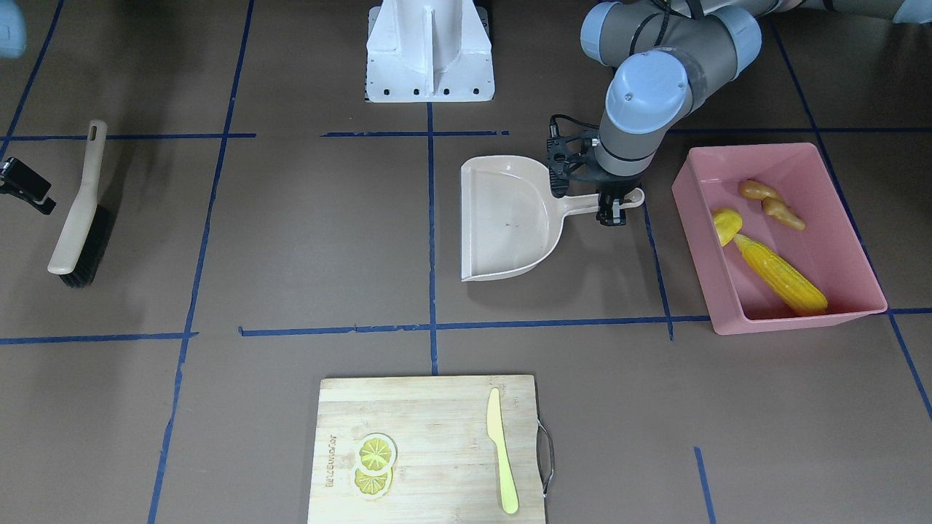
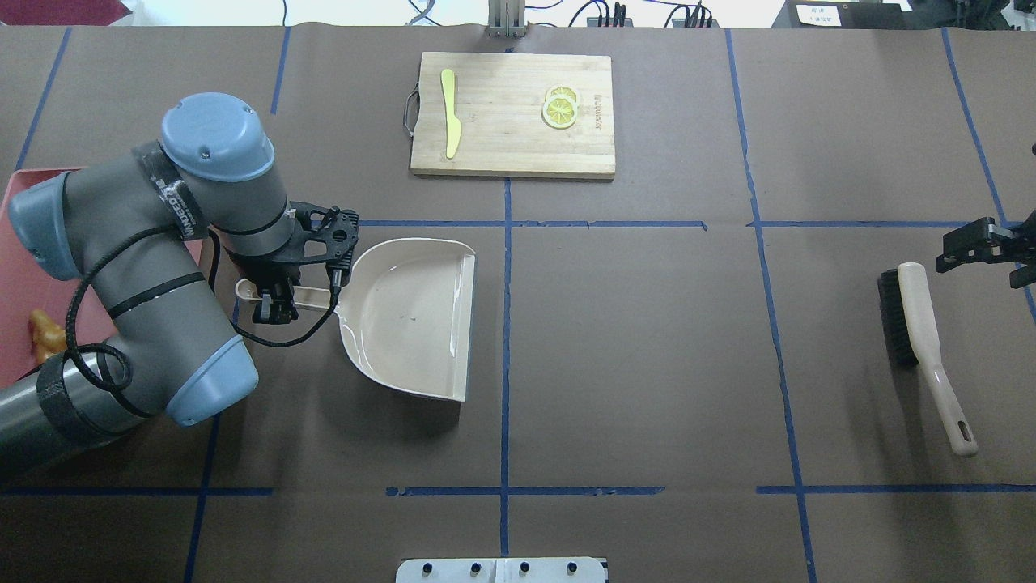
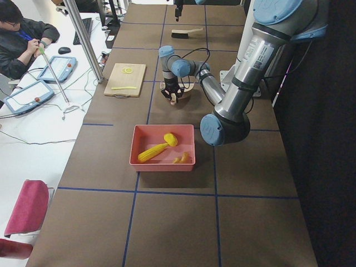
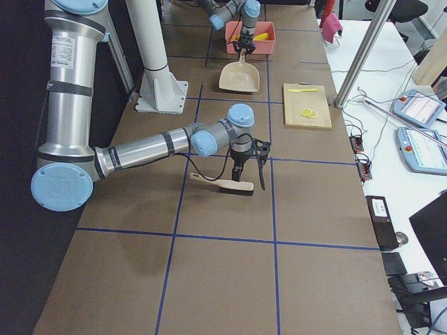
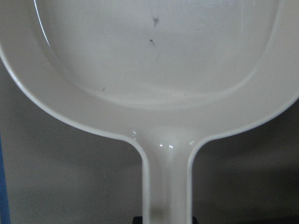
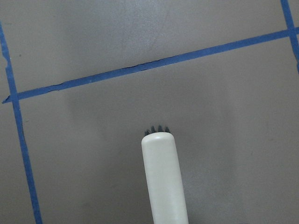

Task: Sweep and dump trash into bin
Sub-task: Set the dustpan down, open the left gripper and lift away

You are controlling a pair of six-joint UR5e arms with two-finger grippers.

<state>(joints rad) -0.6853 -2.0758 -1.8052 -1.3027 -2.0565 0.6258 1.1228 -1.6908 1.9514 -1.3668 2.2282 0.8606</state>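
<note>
Front-facing view: pinching the handle of the beige dustpan [image 1: 510,225] with the left gripper [image 1: 613,212], fingers drawn in snug on it near the hanging-hole end, and holding the pan up above the table [image 1: 291,255]. Showing the pink bin [image 1: 801,321] near that gripper, on the side away from the pan's mouth, holding the corn cob [image 1: 780,276], the potato-like lump [image 1: 726,224] and the ginger root [image 1: 761,191]. Hanging the right gripper [image 1: 25,191] well apart at the frame's edge, beside the hand brush [image 1: 79,218] and not gripping it; cannot tell here how far open.

Overhead view: covering the handle's middle with the left gripper, and hiding most of the bin behind the left arm, leaving only a pink strip and a bit of ginger. Catching the right gripper near the brush's bristle end.

Left side view: showing the bin nearer the camera than the left gripper, all three toy foods lying inside.

Right side view: hanging the right gripper over the brush; fingers spread wide open.

Left wrist view: looking along the handle into the pan directly ahead of the gripper.

Right wrist view: looking down on the brush's pale back below the gripper, dark bristles peeping past its tip, blue tape lines [image 6: 140,70] crossing beyond.
</note>
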